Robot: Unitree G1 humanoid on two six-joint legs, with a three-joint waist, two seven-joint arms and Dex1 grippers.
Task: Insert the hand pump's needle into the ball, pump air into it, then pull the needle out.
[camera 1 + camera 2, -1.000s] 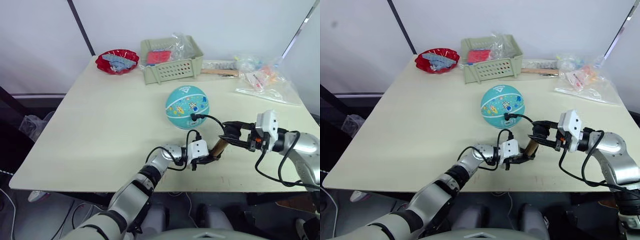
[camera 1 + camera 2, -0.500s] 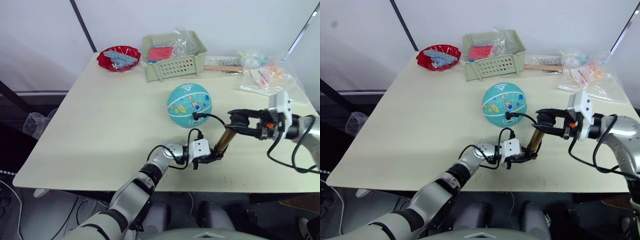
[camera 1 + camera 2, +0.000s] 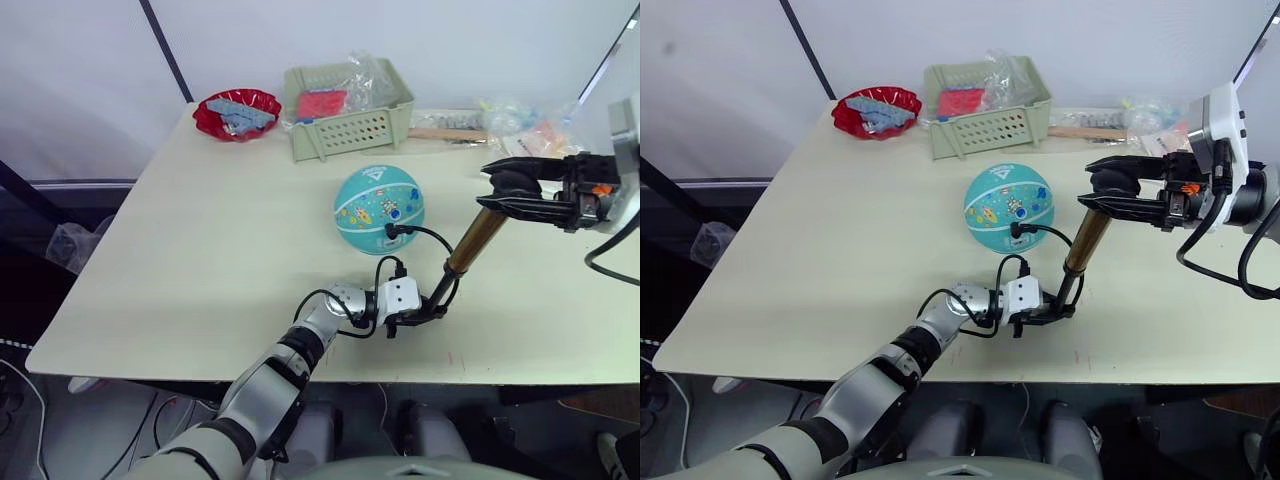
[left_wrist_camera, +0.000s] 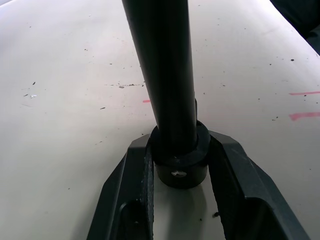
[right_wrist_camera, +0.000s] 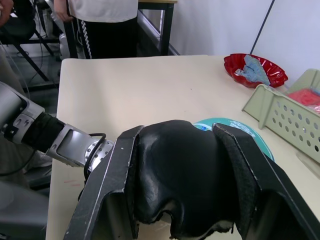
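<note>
Pump point(image 3: 474, 241) and ball point(image 3: 378, 209) are seen together near the middle of the table point(image 3: 200, 240), the hand pump standing tilted between the two grippers with its brass-gold barrel raised on a dark rod. Its lower black end cap is clamped between the fingers point(image 4: 132, 192) of the left gripper point(image 3: 425, 311), which are closed against the cap on both sides just above the tabletop, as the left wrist view shows. Its black T-handle is enclosed at the top by the fingers point(image 5: 107, 185) of the right gripper point(image 3: 512, 189), which are closed around the handle's two sides. A thin black hose point(image 3: 432, 236) is looped from the pump's base, beside the left fingers, up to a small black fitting point(image 3: 393, 232) pressed against the near side of the teal ball; the needle itself cannot be made out. The ball is set just beyond the left fingers and beside and below the right ones. Well beyond both pairs of fingers, a pale green basket point(image 3: 345, 118) and a red bowl point(image 3: 238, 113) are placed at the table's far edge, with clear plastic bags point(image 3: 520, 125) and a wooden-handled tool point(image 3: 445, 134) lying past the right fingers.
</note>
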